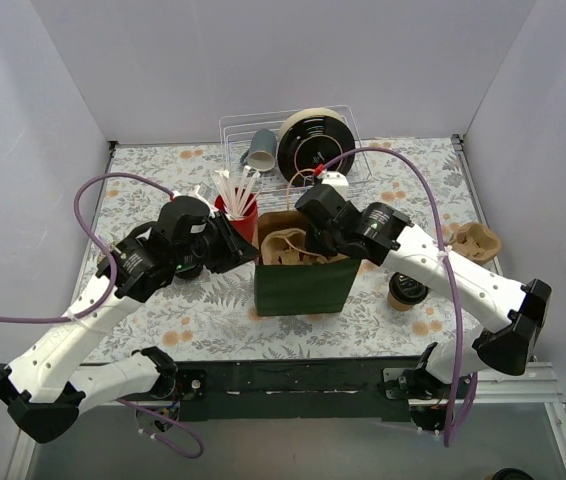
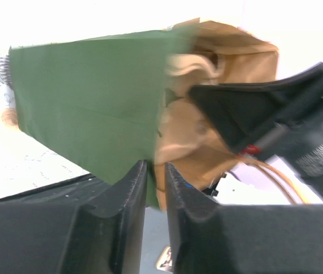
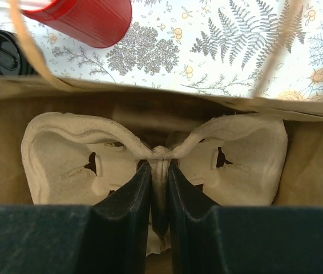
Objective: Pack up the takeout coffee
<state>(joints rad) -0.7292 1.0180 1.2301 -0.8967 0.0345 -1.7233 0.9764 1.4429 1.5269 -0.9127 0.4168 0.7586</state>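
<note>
A green paper bag [image 1: 303,287] stands open at the table's middle. My left gripper [image 1: 247,250] is slightly open at the bag's left rim; in the left wrist view the jaws [image 2: 156,174] are parted at the green wall [image 2: 93,97]. A pulp cup carrier [image 1: 285,246] sits in the bag's mouth. My right gripper [image 1: 315,238] is shut on the carrier's centre ridge [image 3: 159,157], holding the carrier [image 3: 70,160] inside the brown interior. A coffee cup with a black lid [image 1: 406,291] stands on the table right of the bag.
A red cup [image 1: 240,216] with white stirrers stands behind the bag's left side, also in the right wrist view [image 3: 81,20]. A second pulp carrier [image 1: 474,243] lies at the right. A wire rack [image 1: 353,130] at the back holds a grey mug [image 1: 260,150].
</note>
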